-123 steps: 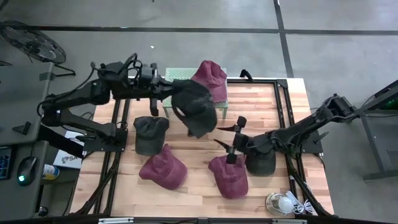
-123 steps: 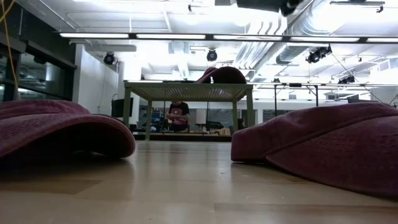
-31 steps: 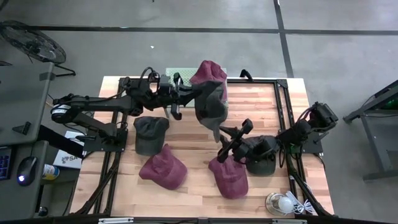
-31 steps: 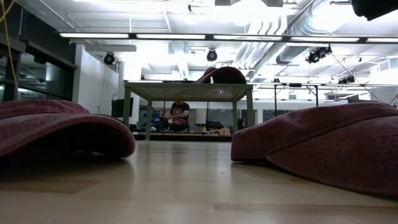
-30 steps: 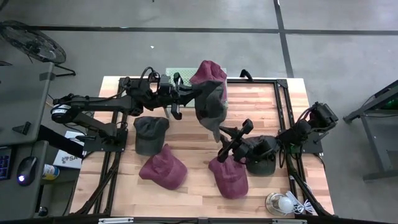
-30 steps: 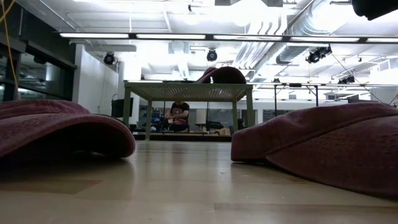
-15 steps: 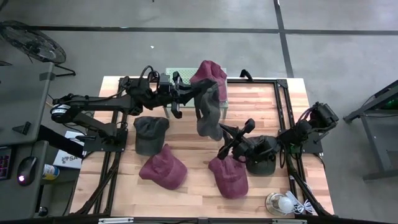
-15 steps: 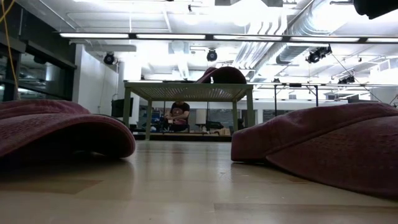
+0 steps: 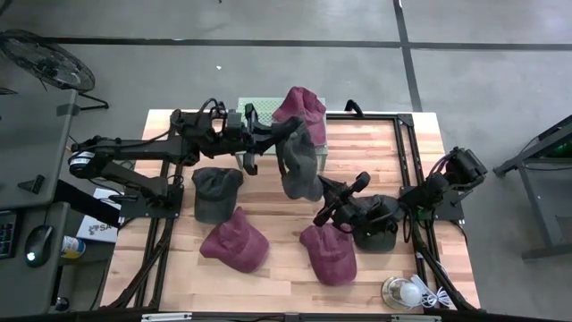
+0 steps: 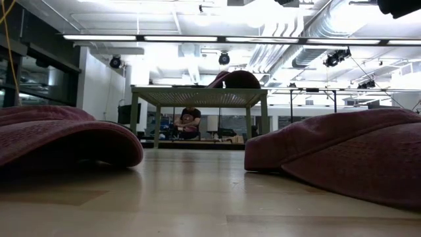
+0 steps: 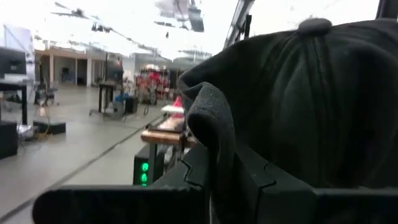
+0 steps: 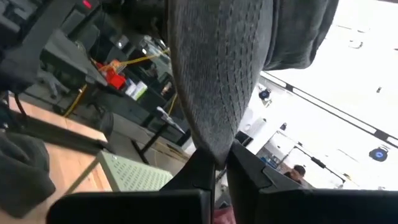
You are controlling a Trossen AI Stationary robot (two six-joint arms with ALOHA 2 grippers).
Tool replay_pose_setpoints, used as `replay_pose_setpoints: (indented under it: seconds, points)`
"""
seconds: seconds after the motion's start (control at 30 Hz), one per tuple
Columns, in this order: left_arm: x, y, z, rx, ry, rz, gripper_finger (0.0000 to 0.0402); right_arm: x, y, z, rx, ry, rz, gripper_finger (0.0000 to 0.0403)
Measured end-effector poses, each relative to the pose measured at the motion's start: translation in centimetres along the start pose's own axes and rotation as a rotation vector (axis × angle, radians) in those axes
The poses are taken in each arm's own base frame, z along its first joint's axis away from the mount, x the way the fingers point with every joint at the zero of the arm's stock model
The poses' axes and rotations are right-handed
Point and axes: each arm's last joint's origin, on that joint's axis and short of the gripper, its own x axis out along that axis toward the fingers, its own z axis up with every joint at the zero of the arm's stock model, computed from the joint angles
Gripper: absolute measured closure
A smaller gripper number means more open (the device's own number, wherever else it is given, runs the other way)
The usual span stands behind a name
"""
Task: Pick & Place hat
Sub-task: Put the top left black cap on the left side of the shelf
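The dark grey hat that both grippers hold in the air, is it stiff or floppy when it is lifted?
Probably floppy: the dark grey hat droops between the left gripper and the right gripper, and its cloth folds over at the left grip. The brim seems a little stiffer, keeping its curve above the right fingers. It looks light.

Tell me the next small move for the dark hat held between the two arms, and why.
Probably open the left gripper. Its fingers pinch one edge of the dark hat, while the right gripper has shut on the hat's lower edge. The hat hangs between both above the table, so letting go on the left would hand it to the right arm.
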Motion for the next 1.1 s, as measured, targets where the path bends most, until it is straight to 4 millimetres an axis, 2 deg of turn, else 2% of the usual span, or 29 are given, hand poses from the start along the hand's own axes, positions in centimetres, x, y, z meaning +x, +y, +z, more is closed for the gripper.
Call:
replay_pose_setpoints:
  seconds: [0.23,0.3,0.4,0.53,0.67,0.77,0.9,1.1]
  points:
    - [-0.3,0.1,-0.6,-0.005,0.094,0.026,0.0363,0.0,-0.1,0.0,-0.010,0.018,-0.005,0.0390]
    - [-0.2,0.1,-0.8,-0.004,0.106,0.006,0.0350,0.0,-0.5,0.1,0.000,0.017,-0.009,0.0390]
    - [-0.1,-0.1,-1.1,-0.010,0.126,-0.053,0.0308,0.0,-0.9,0.3,0.020,0.008,-0.014,0.0396]
    - [-0.1,-0.3,-1.2,-0.023,0.133,-0.102,0.0228,0.1,-0.8,0.3,0.014,0.010,-0.010,0.0398]
    - [-0.2,-0.2,-1.0,-0.039,0.129,-0.091,0.0154,0.2,-0.8,0.1,-0.005,0.038,-0.012,0.0398]
    - [-0.3,-0.3,-0.9,-0.038,0.121,-0.090,0.0115,0.4,-0.8,-0.1,-0.017,0.071,-0.023,0.0398]
    - [-0.3,-0.2,-0.9,-0.044,0.120,-0.081,0.0090,0.5,-0.8,-0.3,-0.039,0.095,-0.028,0.0398]
    - [-0.4,-0.2,-0.7,-0.065,0.121,-0.065,0.0085,0.5,-0.9,-0.5,-0.101,0.160,-0.043,0.0398]
